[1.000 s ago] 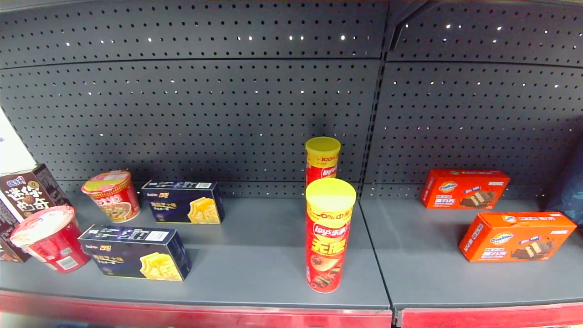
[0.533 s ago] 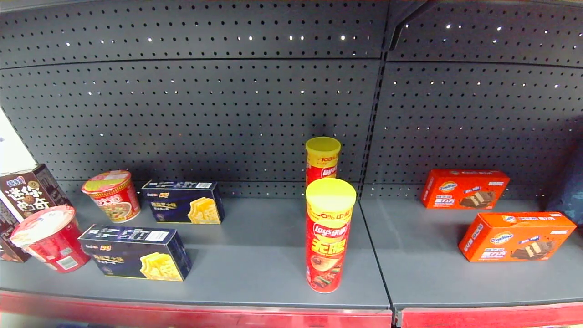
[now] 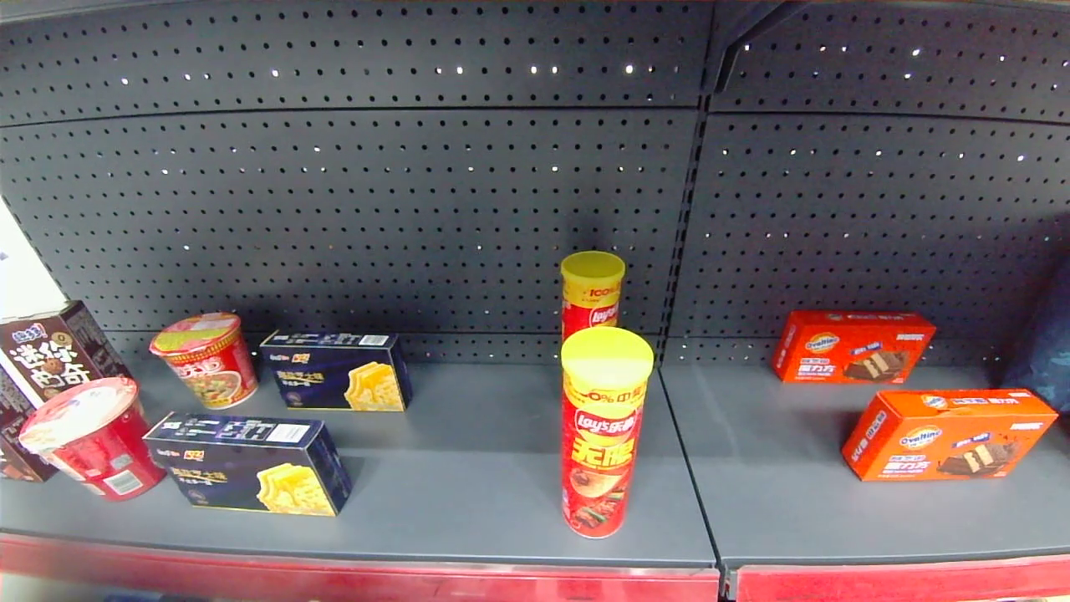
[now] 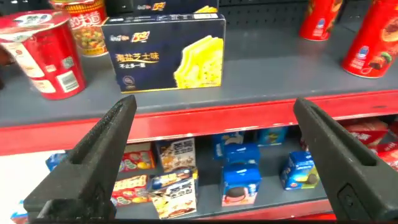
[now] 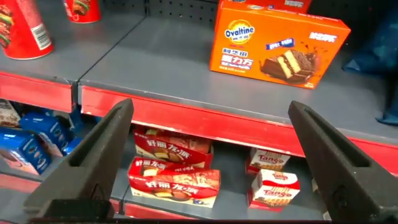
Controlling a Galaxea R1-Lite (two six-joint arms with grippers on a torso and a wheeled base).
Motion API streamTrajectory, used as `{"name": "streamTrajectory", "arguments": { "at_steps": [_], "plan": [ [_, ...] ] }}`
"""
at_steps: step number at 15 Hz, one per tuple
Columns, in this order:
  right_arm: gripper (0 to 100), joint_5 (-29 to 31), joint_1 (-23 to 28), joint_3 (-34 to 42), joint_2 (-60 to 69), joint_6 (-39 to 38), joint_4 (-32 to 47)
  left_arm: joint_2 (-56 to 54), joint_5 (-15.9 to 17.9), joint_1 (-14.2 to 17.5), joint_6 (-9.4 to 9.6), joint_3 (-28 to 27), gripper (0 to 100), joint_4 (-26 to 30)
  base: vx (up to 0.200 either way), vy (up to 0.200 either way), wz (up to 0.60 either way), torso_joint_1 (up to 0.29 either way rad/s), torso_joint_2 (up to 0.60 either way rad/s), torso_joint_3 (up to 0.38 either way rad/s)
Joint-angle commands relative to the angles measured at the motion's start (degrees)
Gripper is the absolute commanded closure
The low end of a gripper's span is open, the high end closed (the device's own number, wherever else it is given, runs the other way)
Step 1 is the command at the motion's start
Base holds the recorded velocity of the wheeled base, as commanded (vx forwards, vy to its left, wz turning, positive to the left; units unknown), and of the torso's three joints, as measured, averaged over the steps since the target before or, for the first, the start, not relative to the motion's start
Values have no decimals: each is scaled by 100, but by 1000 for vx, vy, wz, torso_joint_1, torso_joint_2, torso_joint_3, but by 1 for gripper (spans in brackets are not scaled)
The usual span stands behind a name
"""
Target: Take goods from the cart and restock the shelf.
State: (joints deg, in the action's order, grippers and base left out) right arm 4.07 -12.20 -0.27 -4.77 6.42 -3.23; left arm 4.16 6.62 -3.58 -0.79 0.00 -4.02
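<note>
The grey shelf carries goods in the head view: two red chip cans with yellow lids in the middle, two dark blue boxes and two red noodle cups to the left, two orange boxes to the right. My left gripper is open with nothing in it, below the shelf's red front edge, facing a blue box. My right gripper is open and holds nothing, in front of an orange box.
A brown box stands at the far left of the shelf. A lower shelf holds small blue packs and red boxes. Perforated dark back panels close off the rear. A dark blue bag sits at the far right.
</note>
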Motion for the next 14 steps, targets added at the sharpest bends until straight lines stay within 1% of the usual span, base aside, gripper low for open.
{"name": "streamTrajectory", "arguments": {
  "at_steps": [1,3,4,5,6,11,14],
  "plan": [
    [0,-56,-1,-8,-33,17,7,41,217,-2,0,0,0,-2,0,0,0,0,0,0],
    [0,-56,-1,0,-33,17,7,33,322,-2,88,0,0,-2,0,0,0,0,0,0],
    [0,-47,-1,-8,-33,8,7,41,437,-2,106,0,0,-2,0,0,0,0,0,0],
    [0,-47,-1,-8,-33,-10,-2,41,481,-2,123,0,0,-2,0,0,0,0,0,0],
    [0,-56,-1,-8,-33,-27,7,41,551,-2,211,0,0,7,0,0,0,0,0,0],
    [0,-64,-1,-8,-33,-27,7,33,560,-2,299,0,0,7,0,0,0,0,0,0],
    [0,-100,-1,-8,-33,-27,7,33,569,-2,299,0,0,7,0,0,0,0,0,0]
  ]
}}
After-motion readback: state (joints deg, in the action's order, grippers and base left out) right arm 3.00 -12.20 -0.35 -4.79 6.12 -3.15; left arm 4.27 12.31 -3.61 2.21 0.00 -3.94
